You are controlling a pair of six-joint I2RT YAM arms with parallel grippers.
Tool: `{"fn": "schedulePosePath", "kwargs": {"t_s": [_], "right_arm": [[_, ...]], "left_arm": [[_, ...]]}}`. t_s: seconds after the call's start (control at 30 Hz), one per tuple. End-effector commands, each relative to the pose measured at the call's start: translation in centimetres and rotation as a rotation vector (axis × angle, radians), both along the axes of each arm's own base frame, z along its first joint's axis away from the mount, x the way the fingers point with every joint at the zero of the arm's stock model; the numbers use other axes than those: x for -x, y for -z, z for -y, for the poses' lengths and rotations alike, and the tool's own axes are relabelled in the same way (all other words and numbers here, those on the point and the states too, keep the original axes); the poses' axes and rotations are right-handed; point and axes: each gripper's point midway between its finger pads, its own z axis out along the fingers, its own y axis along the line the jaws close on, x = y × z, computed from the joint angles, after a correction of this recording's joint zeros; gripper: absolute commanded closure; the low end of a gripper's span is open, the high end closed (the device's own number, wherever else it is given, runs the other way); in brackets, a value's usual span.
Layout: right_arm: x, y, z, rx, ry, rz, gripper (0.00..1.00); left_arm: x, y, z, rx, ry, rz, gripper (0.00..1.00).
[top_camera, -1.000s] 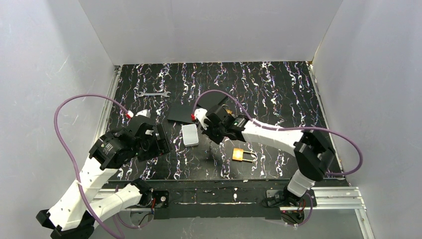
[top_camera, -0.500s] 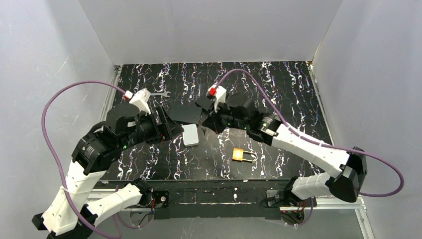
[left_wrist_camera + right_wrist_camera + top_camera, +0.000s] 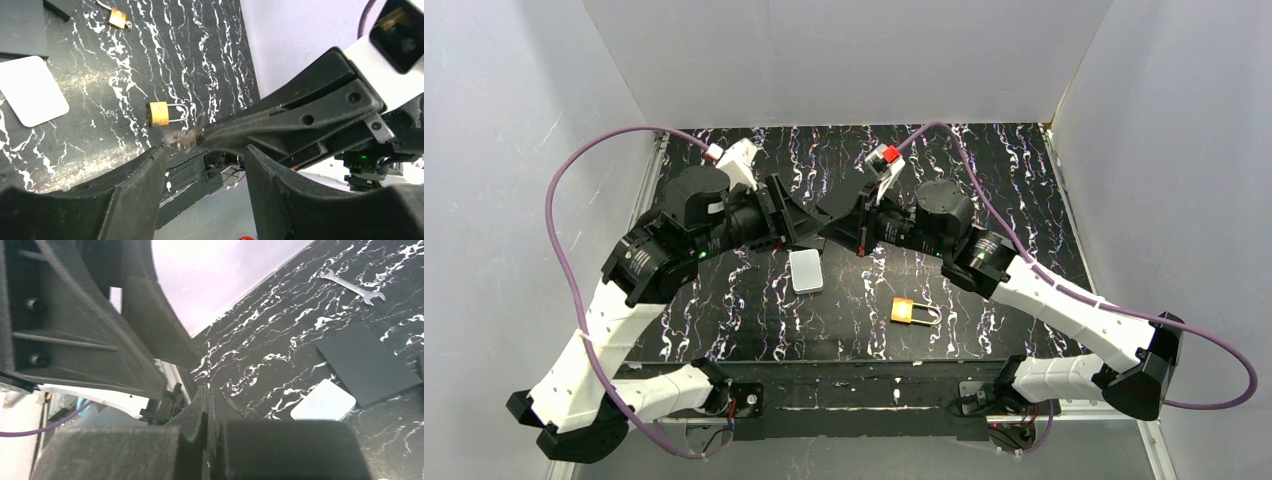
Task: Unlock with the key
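Observation:
A brass padlock [image 3: 904, 310] with a steel shackle lies on the dark marbled mat, also seen in the left wrist view [image 3: 160, 113]. My right gripper [image 3: 832, 222] hangs above the mat's middle, shut on a small silver key [image 3: 187, 135] that sticks out past its fingertips. In the right wrist view the key shows as a thin edge [image 3: 208, 365]. My left gripper [image 3: 809, 225] faces it tip to tip and is open. The key hangs just beyond its left fingertip [image 3: 157, 152], not between the fingers.
A white pad [image 3: 805, 270] lies below the two grippers. A dark sheet [image 3: 367, 365] and a steel wrench [image 3: 352, 287] lie further back. A second small padlock [image 3: 117, 17] rests on the mat. White walls close in three sides.
Both arms have risen and swung toward the back, bringing the two grippers tip to tip above the mat. The left jaws have narrowed a little. The padlock has not moved.

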Motion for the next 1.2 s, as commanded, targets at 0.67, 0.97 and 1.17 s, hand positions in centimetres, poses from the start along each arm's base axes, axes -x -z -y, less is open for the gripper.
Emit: {"fn": "schedulePosePath", "kwargs": {"t_s": [0.67, 0.97, 1.17], "right_arm": [[2.1, -7.9, 0.8, -0.234, -0.053, 0.023, 0.99], [3.1, -7.6, -0.1, -0.230, -0.131, -0.005, 0.99], [2.8, -7.6, 0.0, -0.236, -0.114, -0.018, 0.99]], "left_arm": [[-1.2, -3.4, 2.3, 0.082, 0.067, 0.070, 1.00], [-0.7, -5.3, 4.1, 0.113, 0.192, 0.127, 1.00], [-0.5, -6.2, 4.5, 0.135, 0.220, 0.146, 0.82]]}}
